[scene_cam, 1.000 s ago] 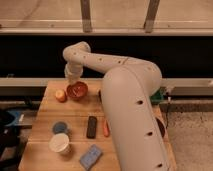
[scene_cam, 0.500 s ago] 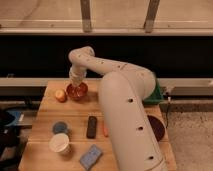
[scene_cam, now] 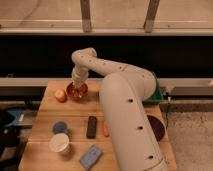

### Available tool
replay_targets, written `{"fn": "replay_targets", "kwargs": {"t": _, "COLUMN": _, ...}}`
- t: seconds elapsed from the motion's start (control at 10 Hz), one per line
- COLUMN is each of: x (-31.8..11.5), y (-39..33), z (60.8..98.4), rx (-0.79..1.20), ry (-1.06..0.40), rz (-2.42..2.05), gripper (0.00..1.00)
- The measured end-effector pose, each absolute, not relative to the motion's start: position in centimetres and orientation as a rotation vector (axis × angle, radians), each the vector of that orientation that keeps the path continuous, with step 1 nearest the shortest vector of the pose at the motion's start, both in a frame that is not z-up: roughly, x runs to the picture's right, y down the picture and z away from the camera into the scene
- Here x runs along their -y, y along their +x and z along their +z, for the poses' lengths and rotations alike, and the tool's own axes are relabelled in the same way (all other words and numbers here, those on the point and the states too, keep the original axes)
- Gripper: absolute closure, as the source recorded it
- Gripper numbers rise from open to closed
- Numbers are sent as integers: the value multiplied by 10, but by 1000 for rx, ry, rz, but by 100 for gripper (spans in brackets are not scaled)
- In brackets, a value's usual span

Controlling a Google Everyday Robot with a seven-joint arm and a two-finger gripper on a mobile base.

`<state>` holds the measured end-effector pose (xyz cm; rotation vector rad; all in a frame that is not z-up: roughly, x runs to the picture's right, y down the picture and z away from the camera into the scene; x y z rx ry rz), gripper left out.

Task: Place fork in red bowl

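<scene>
The red bowl [scene_cam: 77,92] sits near the far left corner of the wooden table [scene_cam: 120,112], and the gripper [scene_cam: 76,86] hangs directly over it, low enough that its tip hides part of the rim. The fork cannot be made out; it is probably under the gripper or already down in the bowl, but nothing confirms this, and whether the gripper is holding anything cannot be told from here. Just to the left of the gripper lies a small orange-yellow fruit [scene_cam: 60,95], close beside the bowl. Nearer the camera are a black remote control [scene_cam: 92,126] and an orange tool [scene_cam: 105,129], then a blue-grey disc [scene_cam: 60,127], a white cup [scene_cam: 60,143] and a blue sponge [scene_cam: 91,156]. The likely risk: a long, thin fork let go off-centre could tip over the rim and slide onto the table, or a light bowl could get nudged toward the fruit if the gripper presses its edge.
</scene>
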<state>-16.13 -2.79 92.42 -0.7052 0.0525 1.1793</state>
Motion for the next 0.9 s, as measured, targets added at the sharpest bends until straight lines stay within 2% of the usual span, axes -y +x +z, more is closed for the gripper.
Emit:
{"fn": "replay_targets", "kwargs": {"t": 0.2, "x": 28, "y": -156, "z": 920, "rx": -50, "ry": -697, "rz": 1187, "gripper": 20}}
{"fn": "replay_targets", "kwargs": {"t": 0.9, "x": 56, "y": -83, "z": 852, "rx": 30, "ry": -513, "rz": 1318, "gripper": 20}}
